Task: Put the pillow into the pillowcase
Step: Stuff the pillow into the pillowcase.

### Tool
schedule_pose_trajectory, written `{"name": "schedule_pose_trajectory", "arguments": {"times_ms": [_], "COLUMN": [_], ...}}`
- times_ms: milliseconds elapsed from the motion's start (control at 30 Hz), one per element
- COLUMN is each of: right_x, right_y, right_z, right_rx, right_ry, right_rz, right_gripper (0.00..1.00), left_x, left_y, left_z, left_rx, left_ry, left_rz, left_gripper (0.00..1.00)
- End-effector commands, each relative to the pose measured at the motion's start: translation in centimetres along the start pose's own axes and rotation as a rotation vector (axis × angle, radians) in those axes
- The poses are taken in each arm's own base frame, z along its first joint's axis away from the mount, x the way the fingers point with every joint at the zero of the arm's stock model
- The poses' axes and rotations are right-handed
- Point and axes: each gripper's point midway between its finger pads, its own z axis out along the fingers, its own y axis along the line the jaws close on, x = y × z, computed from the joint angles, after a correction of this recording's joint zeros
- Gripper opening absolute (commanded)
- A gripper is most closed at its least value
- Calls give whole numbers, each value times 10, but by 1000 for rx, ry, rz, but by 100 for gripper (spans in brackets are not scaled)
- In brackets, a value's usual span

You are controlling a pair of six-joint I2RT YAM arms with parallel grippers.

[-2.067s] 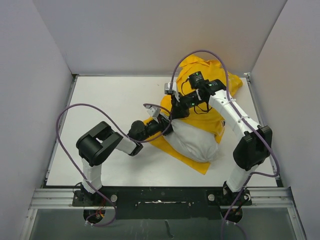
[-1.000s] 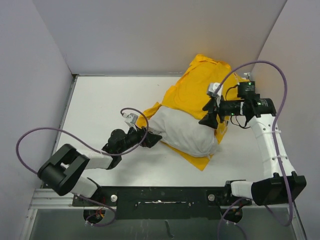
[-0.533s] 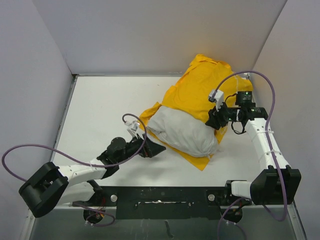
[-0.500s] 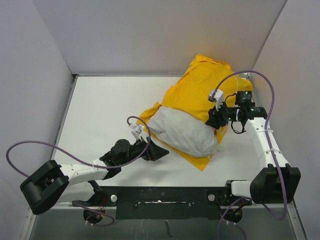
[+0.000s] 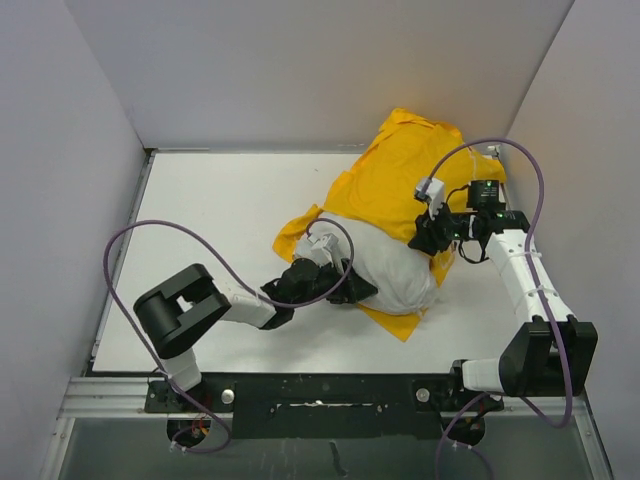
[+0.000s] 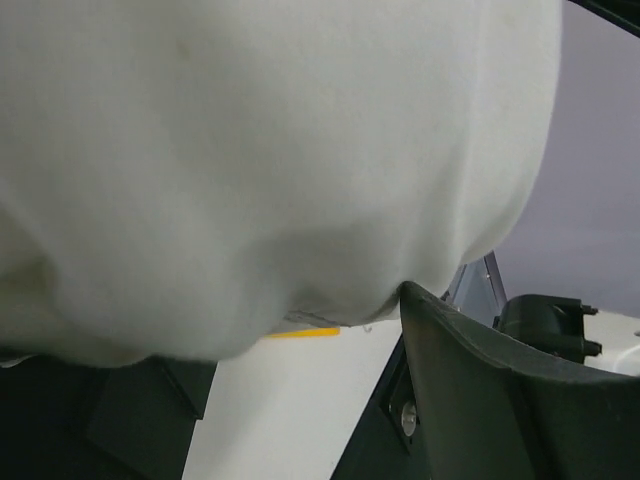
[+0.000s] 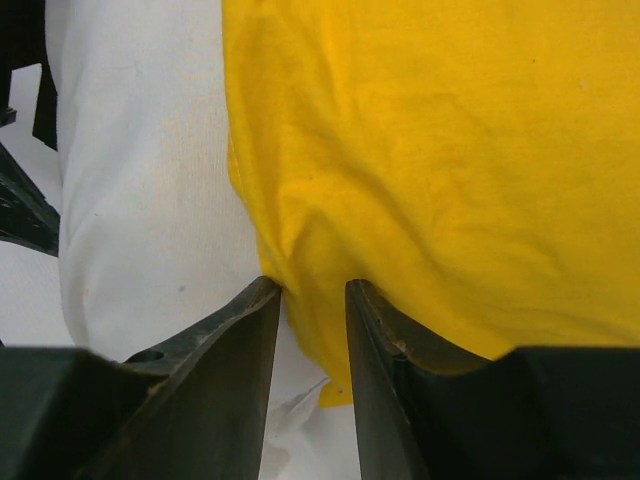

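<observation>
The pillow (image 5: 400, 268) lies on the right half of the table (image 5: 210, 230), its far end tucked into the yellow pillowcase (image 5: 390, 180) and its near end bulging out white. How deep it reaches inside cannot be seen, since the yellow cloth covers everything past the opening. The lower layer of the pillowcase spreads flat under the exposed part and shows as a yellow corner at the pillow's left and a yellow strip along its near right edge. The rest of the pillowcase runs away toward the far right corner, rumpled, its far end rising against the back wall.

The left gripper (image 5: 352, 290) is pushed into the pillow's near left end, and from overhead its dark fingertips show against the white fabric. In the left wrist view the pillow fills the upper part of the frame. One dark finger (image 6: 480, 380) touches it at the tip on the right, the other is only a dark shape at the lower left, and the pillow swells down between them. The jaws stand wide, but whether they squeeze the pillow cannot be told.

The right gripper (image 5: 425, 240) sits at the pillow's right side, at the pillowcase's open edge. Its wrist view shows the two fingers (image 7: 230, 360) a little apart, the edge of the yellow hem between them, with the white pillow just beside on the left.
</observation>
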Motion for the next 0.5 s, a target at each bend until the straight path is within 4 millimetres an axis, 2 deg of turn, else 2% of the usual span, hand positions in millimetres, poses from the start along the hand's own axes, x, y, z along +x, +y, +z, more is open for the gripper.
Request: {"name": "schedule_pose_trajectory", "arguments": {"times_ms": [0, 67, 100, 133, 167, 233, 300, 367, 467], "right_x": [-4, 6, 10, 13, 13, 6, -13, -42, -105], "right_y": [0, -7, -13, -17, -16, -3, 24, 53, 93], "right_z": [1, 5, 5, 5, 4, 2, -3, -11, -33], "right_rx": [2, 26, 46, 59, 52, -13, -134, -236, -363], "right_ry": [-11, 32, 54, 66, 68, 42, -34, -106, -235], "right_rz": [-30, -12, -3, 3, 6, -4, -43, -116, -220], "right_gripper": [35, 35, 33, 28, 17, 2, 0, 0, 0], "left_x": [-20, -21, -27, -30, -35, -47, -66, -92, -124], "left_y": [-25, -13, -17, -15, -13, -9, -12, -26, -63], "left_z": [27, 35, 41, 45, 47, 50, 52, 52, 43], "left_rx": [95, 54, 60, 57, 57, 69, 94, 141, 209], "left_ry": [-53, -47, -54, -58, -68, -97, -138, -209, -341], "left_rz": [39, 49, 56, 59, 59, 72, 109, 192, 421], "left_gripper": [69, 68, 64, 57, 48, 28, 12, 0, 0]}}
